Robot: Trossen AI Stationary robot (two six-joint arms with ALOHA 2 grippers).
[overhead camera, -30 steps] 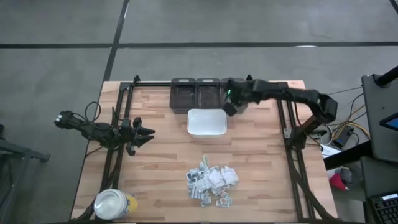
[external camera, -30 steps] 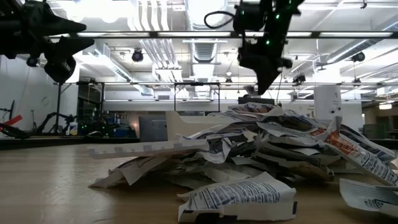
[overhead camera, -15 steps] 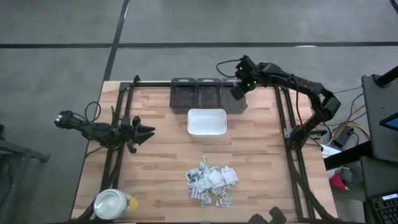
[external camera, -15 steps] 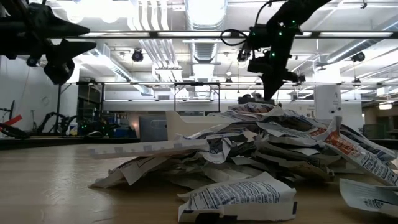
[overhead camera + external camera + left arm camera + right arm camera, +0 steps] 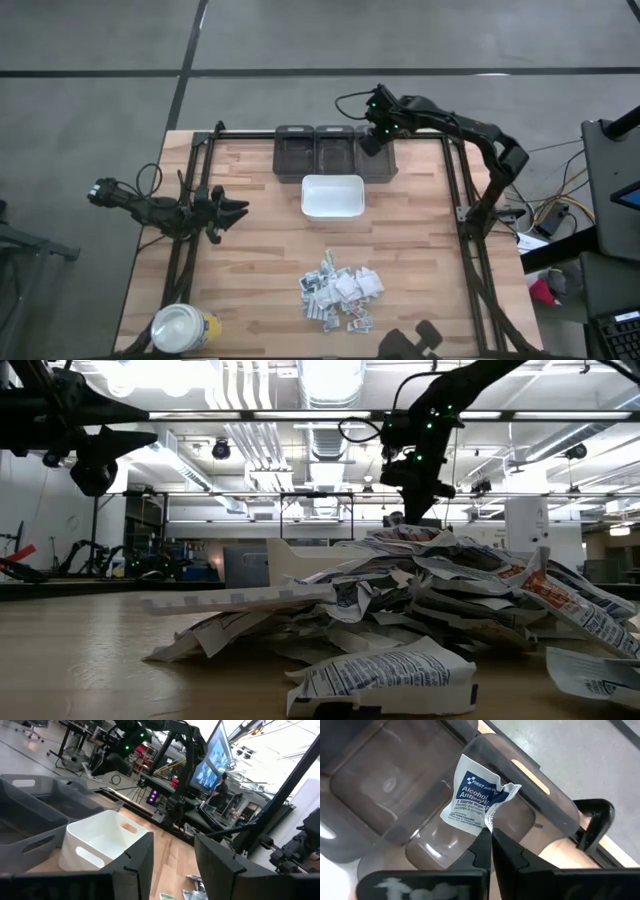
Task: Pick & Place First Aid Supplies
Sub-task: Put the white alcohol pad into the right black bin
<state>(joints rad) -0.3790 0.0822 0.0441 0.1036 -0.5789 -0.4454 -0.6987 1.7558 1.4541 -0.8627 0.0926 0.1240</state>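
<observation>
One packet is already in play. From above, your right gripper (image 5: 372,143) hovers over the rightmost of the dark bins (image 5: 335,150) at the far edge of the table (image 5: 260,270); the remaining first aid supplies (image 5: 340,295) lie heaped near the front, past the white tray (image 5: 332,198). The low view only confirms that arm rides high. Your left gripper (image 5: 170,870), seen from its wrist, waits spread at the left. The right wrist view shows the fingers pinching an alcohol wipe packet (image 5: 476,799) by its corner above the bin: centre it over the opening before releasing.
</observation>
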